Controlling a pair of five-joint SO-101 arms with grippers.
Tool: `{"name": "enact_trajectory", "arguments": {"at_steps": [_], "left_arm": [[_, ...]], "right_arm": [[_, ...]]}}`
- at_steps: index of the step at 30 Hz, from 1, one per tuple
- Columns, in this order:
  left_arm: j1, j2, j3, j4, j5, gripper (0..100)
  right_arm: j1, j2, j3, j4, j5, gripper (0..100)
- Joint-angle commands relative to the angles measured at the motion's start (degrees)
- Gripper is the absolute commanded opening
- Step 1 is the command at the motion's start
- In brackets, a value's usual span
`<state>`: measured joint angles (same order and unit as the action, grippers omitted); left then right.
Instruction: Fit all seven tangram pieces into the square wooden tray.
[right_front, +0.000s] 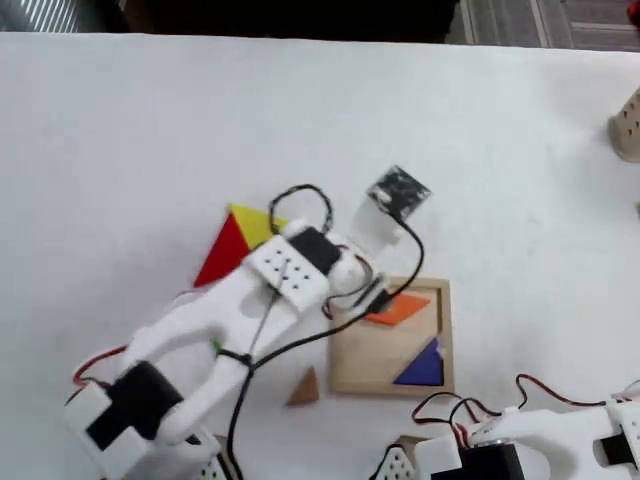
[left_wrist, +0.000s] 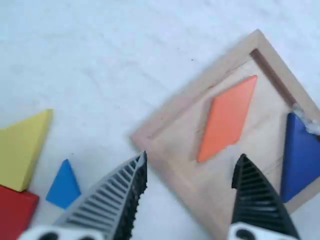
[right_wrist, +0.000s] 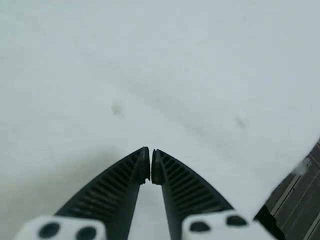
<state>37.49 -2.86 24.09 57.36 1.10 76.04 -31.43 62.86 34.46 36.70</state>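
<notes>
- Left gripper: jaws spread wide, nothing between them. It hangs over one corner of the tray, close to the orange piece.
- Right gripper: fingers pressed together, empty, over bare table, well apart from the pieces.
- In the tray: the orange piece lies flat, and a blue triangle sits in the corner away from the left arm. Bare wood between them.
- Out on the table: yellow triangle and red triangle touch edge to edge. A small blue triangle lies just beside them, and a tan triangle just beside the tray.
- Handling, my guess: the pieces are flat, stiff, light wood with smooth faces, so they will likely skate on the table when nudged.
- Grip: pinch across two opposite edges near the middle, not at a tip. The thin edges give little bite.
</notes>
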Motion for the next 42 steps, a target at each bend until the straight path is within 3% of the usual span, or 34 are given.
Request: {"name": "enact_trajectory", "arguments": {"at_steps": [1,6,13,17,22,25,31,36,42], "left_arm": [[-6.29,-7.52,4.66,-7.21,0.00,27],[-11.12,-8.48,8.44,-14.86,0.00,27],[-10.42,-8.48,8.62,-15.21,1.67,27],[-10.07,-8.48,8.62,-15.12,7.65,27],[-9.98,-8.40,8.70,-15.47,10.29,27],[-9.89,-8.40,8.70,-15.21,11.87,25],[-8.04,-8.40,8.53,-15.56,11.52,2],[-6.46,-8.31,8.53,-15.56,11.78,2],[-6.29,-7.16,8.97,-22.15,11.96,2]], "right_arm": [[-2.59,-1.19,2.73,-3.47,0.62,1.8],[-5.14,-1.71,6.33,-8.92,0.62,1.8],[-9.54,-1.71,7.38,-6.81,0.62,2.1],[-14.64,-1.71,6.86,3.47,0.70,2.1],[-24.84,-1.71,3.16,29.05,0.09,1.8],[-30.55,-1.71,3.08,31.78,-0.26,1.8],[-30.46,-1.71,4.31,29.93,-1.49,1.7],[-26.07,-1.80,2.99,29.32,-2.37,1.7],[-14.73,-1.80,-2.55,29.32,-18.99,1.7]]}}
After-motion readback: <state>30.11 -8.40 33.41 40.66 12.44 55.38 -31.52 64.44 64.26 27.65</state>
